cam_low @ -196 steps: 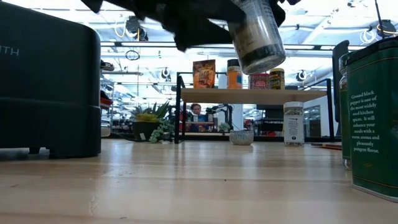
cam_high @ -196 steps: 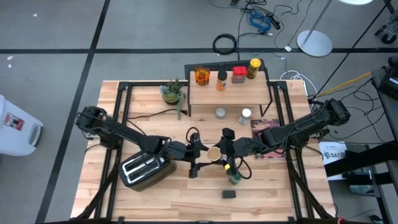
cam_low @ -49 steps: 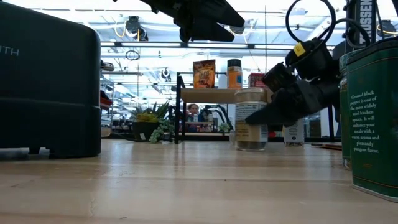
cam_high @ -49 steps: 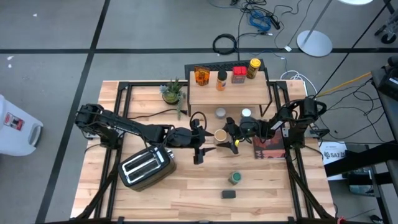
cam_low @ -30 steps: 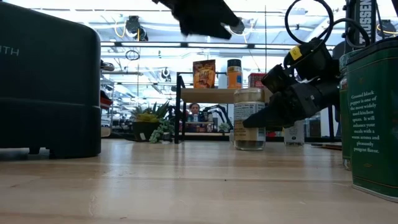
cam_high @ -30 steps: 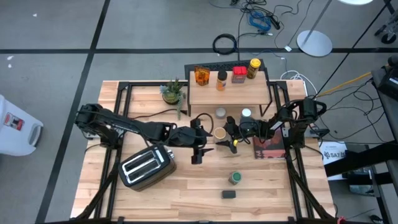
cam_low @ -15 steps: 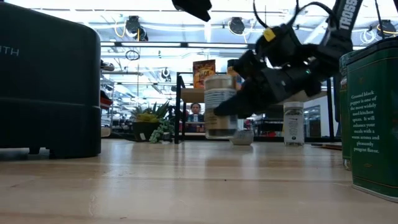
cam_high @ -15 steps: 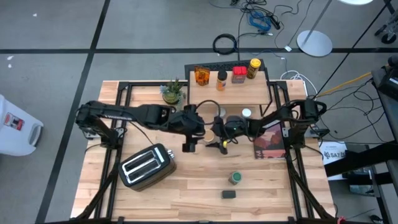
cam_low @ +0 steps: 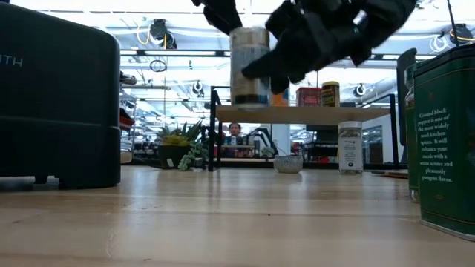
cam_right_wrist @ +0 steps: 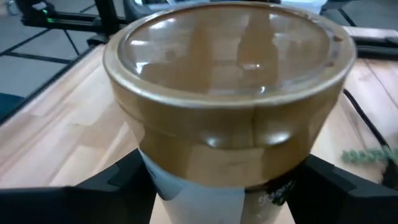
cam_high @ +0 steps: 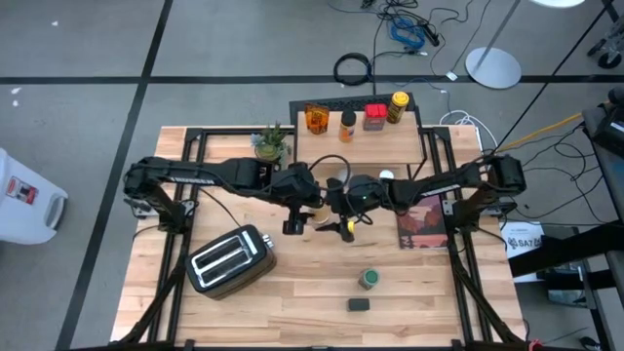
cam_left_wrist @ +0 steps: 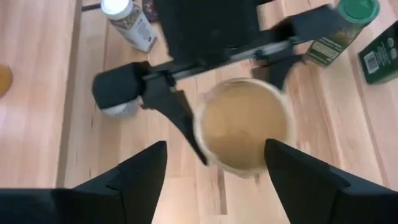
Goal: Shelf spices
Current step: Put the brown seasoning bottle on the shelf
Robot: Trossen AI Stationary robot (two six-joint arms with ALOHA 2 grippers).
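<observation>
My right pincer (cam_high: pixel 336 195) grasps a tan-lidded spice jar (cam_low: pixel 250 67) and holds it in the air, above the desk's middle, in front of the shelf (cam_high: pixel 359 148). Its white label is unreadable. My left pincer (cam_high: pixel 292 216) hovers beside it, fingers spread and released. Near the desk's front edge, a green tin (cam_low: pixel 443 141) reads "Ground black pepper".
</observation>
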